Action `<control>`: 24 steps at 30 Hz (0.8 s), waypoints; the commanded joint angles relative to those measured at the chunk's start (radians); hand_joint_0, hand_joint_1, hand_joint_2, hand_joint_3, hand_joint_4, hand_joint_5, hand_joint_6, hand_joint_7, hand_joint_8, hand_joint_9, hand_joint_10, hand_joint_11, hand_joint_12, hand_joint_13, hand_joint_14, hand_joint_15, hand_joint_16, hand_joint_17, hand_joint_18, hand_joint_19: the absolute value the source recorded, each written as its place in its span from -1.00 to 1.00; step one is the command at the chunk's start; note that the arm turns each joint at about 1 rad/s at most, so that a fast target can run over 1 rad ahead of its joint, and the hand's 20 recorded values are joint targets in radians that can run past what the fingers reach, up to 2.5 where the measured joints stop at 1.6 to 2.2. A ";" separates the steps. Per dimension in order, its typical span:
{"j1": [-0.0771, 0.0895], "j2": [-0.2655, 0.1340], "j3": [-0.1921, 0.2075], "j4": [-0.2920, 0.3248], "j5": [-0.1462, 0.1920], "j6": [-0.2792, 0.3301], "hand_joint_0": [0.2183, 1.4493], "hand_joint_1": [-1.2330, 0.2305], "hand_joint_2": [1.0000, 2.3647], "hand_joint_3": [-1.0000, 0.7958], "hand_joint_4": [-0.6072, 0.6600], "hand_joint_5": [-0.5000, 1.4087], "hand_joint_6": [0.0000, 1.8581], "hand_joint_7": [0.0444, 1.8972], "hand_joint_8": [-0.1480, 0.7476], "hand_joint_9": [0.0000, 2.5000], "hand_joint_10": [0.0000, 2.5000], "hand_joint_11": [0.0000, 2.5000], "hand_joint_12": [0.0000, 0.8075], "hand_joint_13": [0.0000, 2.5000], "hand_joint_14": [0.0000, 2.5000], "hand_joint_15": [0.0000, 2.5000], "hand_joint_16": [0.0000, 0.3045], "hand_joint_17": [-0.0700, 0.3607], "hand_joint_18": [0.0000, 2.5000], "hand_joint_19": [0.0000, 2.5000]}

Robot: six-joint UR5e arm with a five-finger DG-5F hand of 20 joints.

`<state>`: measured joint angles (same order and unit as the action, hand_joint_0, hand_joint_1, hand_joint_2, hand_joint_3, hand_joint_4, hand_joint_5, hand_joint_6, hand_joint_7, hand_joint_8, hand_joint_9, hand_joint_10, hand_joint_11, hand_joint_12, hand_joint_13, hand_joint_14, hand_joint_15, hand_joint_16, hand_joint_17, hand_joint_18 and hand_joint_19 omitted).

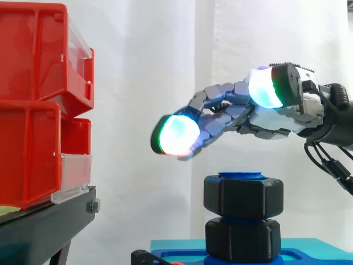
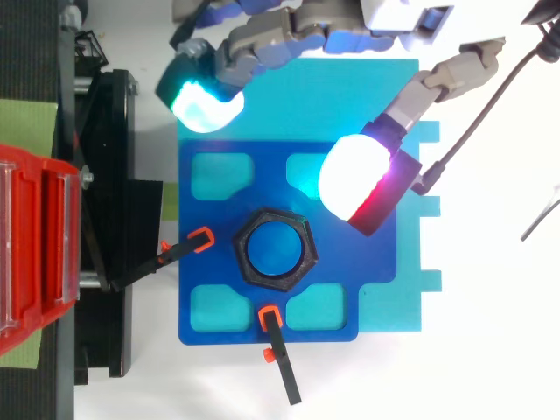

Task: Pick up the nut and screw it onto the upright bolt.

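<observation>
A black hexagonal nut point(image 1: 243, 195) sits on top of the blue upright bolt point(image 2: 276, 248), above a second black nut point(image 1: 242, 239) lower on the same bolt. From above, the nut point(image 2: 276, 247) rings the bolt's blue top. My hand point(image 1: 265, 113) hovers above and slightly behind the nut, apart from it. Its fingers are stretched out and relaxed, holding nothing. One glowing fingertip point(image 1: 177, 134) points left, beyond the nut. Another pad point(image 2: 354, 178) hangs to the right of the bolt.
The bolt stands on a dark blue plate point(image 2: 210, 302) over a teal base point(image 2: 402, 297), held by orange-tipped black clamps point(image 2: 188, 248). Red bins point(image 1: 38, 99) on a black stand point(image 1: 49, 221) rise at the left.
</observation>
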<state>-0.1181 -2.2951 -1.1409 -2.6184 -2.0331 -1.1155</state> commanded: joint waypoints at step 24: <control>0.081 -0.001 -0.013 -0.127 0.059 0.014 -0.66 0.38 -1.00 -0.44 0.13 -0.64 -0.46 -0.36 -0.20 -0.72 -1.00 -1.00 -0.15 -1.00 -1.00 -1.00 -0.67 -0.16 -1.00 -1.00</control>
<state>-0.0408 -2.2959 -1.1518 -2.7293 -1.9750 -1.1015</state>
